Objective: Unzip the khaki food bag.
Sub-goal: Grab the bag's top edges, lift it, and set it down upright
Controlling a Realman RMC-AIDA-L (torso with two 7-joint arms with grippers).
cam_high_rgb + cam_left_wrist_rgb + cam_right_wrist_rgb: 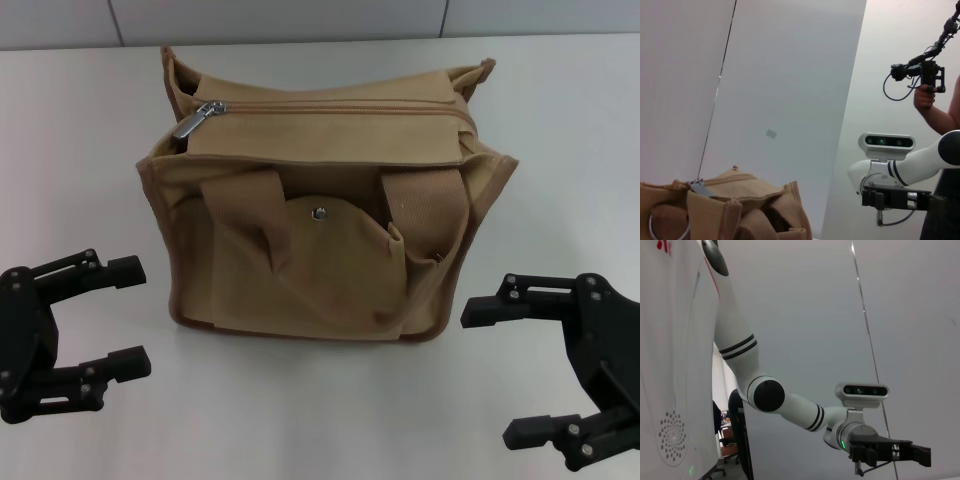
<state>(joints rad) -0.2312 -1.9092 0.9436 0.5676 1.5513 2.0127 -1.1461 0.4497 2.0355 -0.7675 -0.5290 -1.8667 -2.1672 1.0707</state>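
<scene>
The khaki food bag (330, 230) stands upright in the middle of the white table, its snap-flap pocket facing me. Its top zipper is closed, and the silver pull (192, 120) lies at the bag's left end. The left wrist view shows the bag's top (735, 200) and the pull (700, 187) from the side. My left gripper (128, 318) hovers open at the near left, apart from the bag. Open as well, my right gripper (508, 372) stays at the near right, clear of the bag. In the wrist views I see the opposite arm's gripper farther off.
The white table (560, 140) spreads around the bag, with a pale wall behind. A person holding a camera rig (927, 80) stands beyond the right arm in the left wrist view.
</scene>
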